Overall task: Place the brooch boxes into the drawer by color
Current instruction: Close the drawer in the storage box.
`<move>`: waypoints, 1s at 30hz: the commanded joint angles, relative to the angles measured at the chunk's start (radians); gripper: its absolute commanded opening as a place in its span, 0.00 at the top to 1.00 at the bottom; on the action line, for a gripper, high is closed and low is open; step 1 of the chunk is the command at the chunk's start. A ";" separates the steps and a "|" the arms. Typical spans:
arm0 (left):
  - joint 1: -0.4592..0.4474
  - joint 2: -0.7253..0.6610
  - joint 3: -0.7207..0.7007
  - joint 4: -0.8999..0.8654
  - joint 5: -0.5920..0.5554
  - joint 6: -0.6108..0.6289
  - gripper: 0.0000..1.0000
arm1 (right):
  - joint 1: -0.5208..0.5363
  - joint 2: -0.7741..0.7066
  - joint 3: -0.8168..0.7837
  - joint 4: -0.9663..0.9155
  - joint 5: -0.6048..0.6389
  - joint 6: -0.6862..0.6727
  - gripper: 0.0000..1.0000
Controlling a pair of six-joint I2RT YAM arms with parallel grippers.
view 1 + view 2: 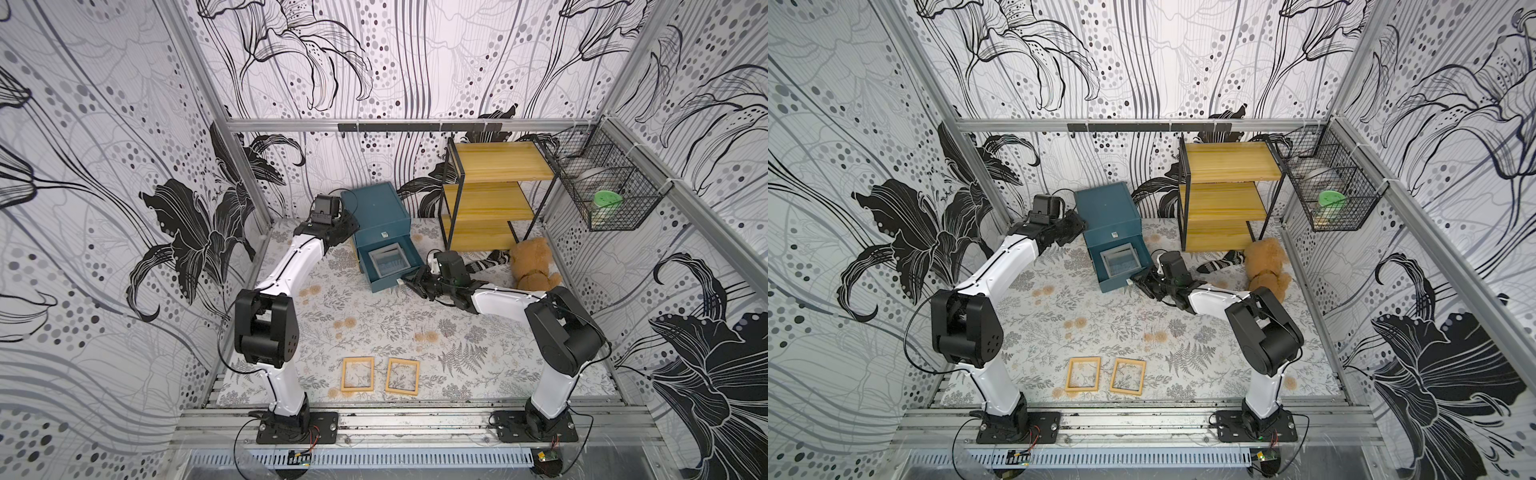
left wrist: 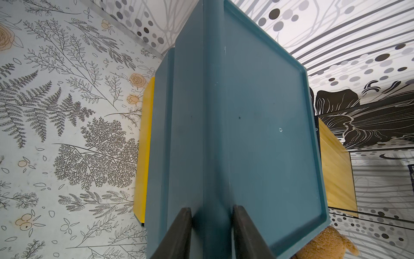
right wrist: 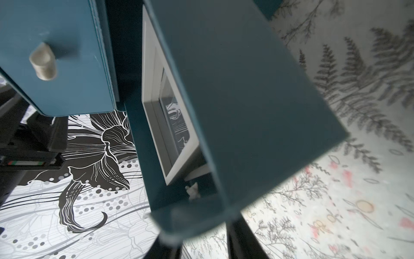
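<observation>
Seemingly a drawer-closing step: right gripper (image 1: pixel 409 286) straddles the front corner of the open drawer (image 1: pixel 384 286), grip undeterminable; a grey brooch box (image 1: pixel 387 259) lies inside. Push squarely inward while left gripper (image 2: pixel 212 215), astride the chest (image 2: pixel 268 134) rim, contact unclear, braces. Yellow brooch boxes (image 1: pixel 358 374) lie side by side.

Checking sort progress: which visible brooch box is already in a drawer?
The grey-framed box, lying flat in the pulled-out teal drawer. The two yellow-tan boxes lie on the table at its front edge.
</observation>
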 commanded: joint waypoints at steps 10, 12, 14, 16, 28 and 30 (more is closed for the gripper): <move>0.008 0.013 -0.073 -0.059 0.003 0.012 0.68 | -0.012 0.113 0.181 -0.009 0.028 0.008 0.65; 0.008 0.010 -0.075 -0.059 0.002 0.012 0.68 | -0.015 0.136 0.214 -0.014 0.028 0.007 0.65; 0.008 0.009 -0.075 -0.060 0.001 0.012 0.68 | -0.018 0.160 0.249 -0.020 0.026 0.007 0.65; 0.008 0.007 -0.077 -0.059 0.002 0.012 0.68 | -0.020 0.186 0.283 -0.027 0.025 0.009 0.65; 0.008 0.010 -0.078 -0.055 0.012 0.012 0.68 | -0.026 0.317 0.469 -0.052 0.036 0.019 0.65; 0.008 0.007 -0.080 -0.054 0.014 0.012 0.68 | -0.026 0.334 0.491 -0.054 0.038 0.024 0.65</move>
